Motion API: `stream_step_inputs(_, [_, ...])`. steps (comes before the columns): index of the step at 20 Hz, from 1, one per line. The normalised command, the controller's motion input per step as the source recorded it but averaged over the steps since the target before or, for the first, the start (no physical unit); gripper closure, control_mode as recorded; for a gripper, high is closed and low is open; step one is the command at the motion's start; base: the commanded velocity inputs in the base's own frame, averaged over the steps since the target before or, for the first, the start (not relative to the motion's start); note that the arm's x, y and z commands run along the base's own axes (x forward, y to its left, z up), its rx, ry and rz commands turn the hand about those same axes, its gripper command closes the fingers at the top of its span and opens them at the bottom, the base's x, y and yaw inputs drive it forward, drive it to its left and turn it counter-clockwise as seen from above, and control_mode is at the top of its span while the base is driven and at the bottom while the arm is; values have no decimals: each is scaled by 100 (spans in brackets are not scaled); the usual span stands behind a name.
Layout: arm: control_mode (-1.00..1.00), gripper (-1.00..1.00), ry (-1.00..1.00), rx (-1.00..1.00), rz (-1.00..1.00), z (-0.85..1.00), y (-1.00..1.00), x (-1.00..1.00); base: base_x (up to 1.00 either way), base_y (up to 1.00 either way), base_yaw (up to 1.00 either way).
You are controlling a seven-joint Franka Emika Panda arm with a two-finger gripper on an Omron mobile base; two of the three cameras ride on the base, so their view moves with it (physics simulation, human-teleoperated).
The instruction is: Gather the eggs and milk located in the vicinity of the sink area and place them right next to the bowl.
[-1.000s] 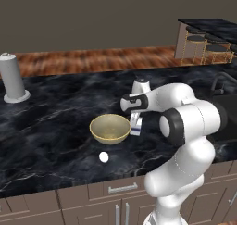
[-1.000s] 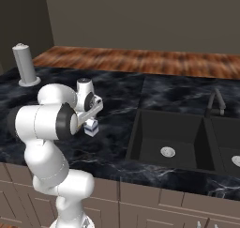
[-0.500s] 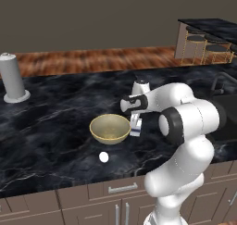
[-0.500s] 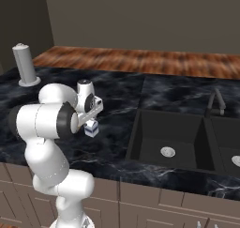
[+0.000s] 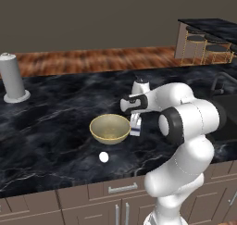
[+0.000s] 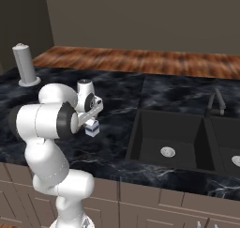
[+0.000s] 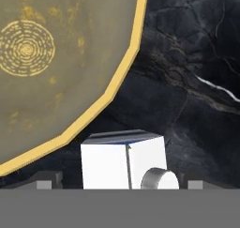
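A black marble counter (image 5: 55, 127) carries the work, with the bowl (image 5: 109, 128) near its front edge. The milk (image 5: 135, 125) stands just beside the bowl, on its sink side, upright on the counter as far as the hand view tells. The gripper (image 5: 135, 122) hangs right over the carton with its jaws spread to either side, not pinching it. So the milk looks delivered. The white egg (image 5: 103, 157) lies near the bowl, toward the counter's front edge, likely placed too. No other egg is in view, and the sink (image 6: 166, 138) looks empty.
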Motion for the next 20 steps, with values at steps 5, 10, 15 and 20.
stream_step_inputs(5, [-100, -100, 0, 0, 0, 18, 0, 0, 0, 0, 0])
stream_step_inputs(10, [-100, -100, 0, 0, 0, 68, 0, -1, 0, 0, 0])
stream_step_inputs(15, [-100, -100, 1, 1, -10, 58, 0, -32, 0, 0, 0])
stream_step_inputs(20, [-100, -100, 0, 1, -35, 20, 1, -95, 0, 0, 0])
